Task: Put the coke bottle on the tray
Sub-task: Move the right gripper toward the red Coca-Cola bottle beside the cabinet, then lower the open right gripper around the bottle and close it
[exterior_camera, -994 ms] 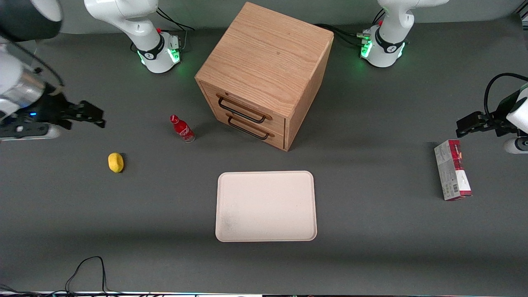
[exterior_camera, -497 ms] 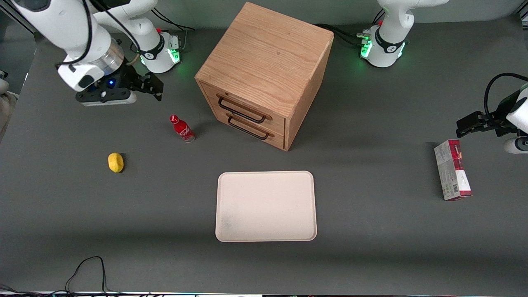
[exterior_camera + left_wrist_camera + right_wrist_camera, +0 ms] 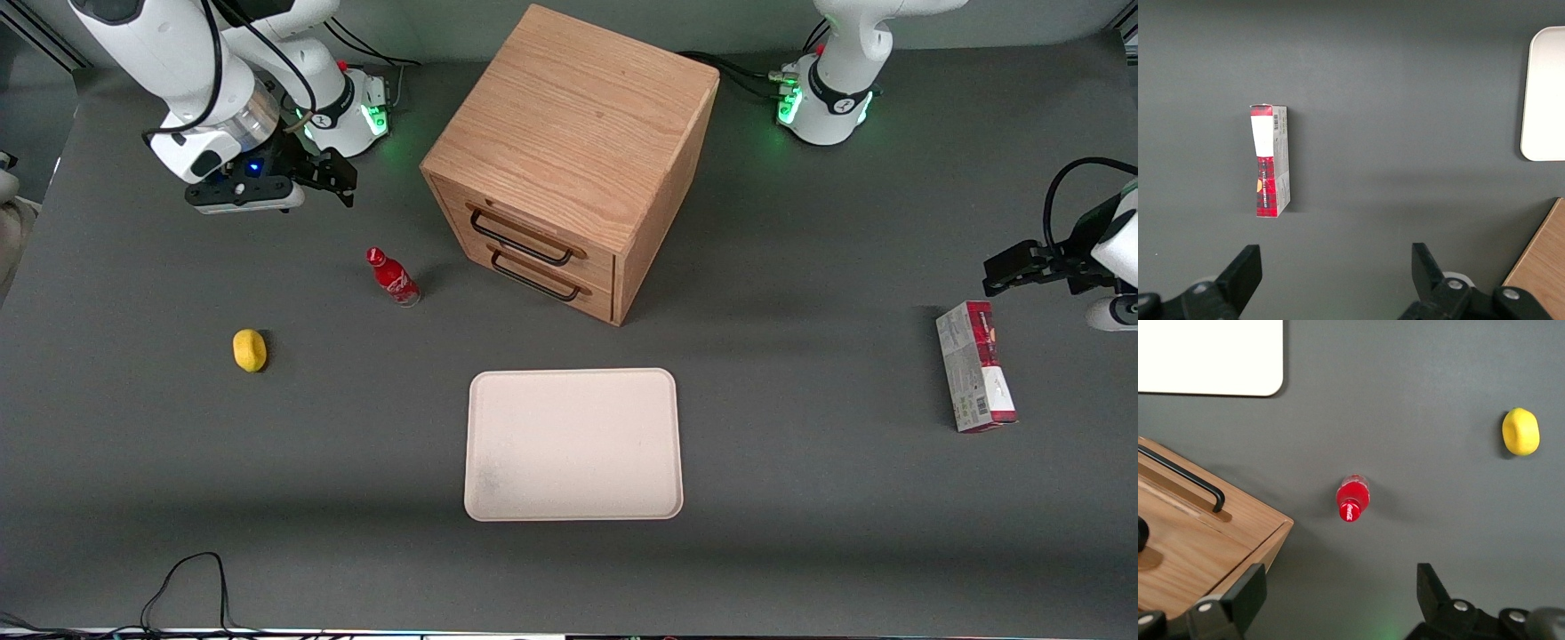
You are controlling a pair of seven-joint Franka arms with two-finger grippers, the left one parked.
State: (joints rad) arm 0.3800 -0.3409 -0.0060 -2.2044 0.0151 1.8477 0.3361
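My gripper [image 3: 333,180] hangs with fingers spread wide and empty, above the table and farther from the front camera than the coke bottle [image 3: 393,277], which stands upright beside the wooden drawer cabinet [image 3: 569,160], well apart from the tray [image 3: 573,444]. The bottle looks small, light, stiff and probably slick. I judge a grip across its red body, below the cap, safest against tipping.

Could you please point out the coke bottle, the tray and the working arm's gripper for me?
coke bottle [image 3: 393,278]: front view, on its red body.
tray [image 3: 573,444]: front view, on its bare flat middle.
gripper [image 3: 342,180]: front view, midway between its open fingertips, above the table, farther from the camera than the bottle.
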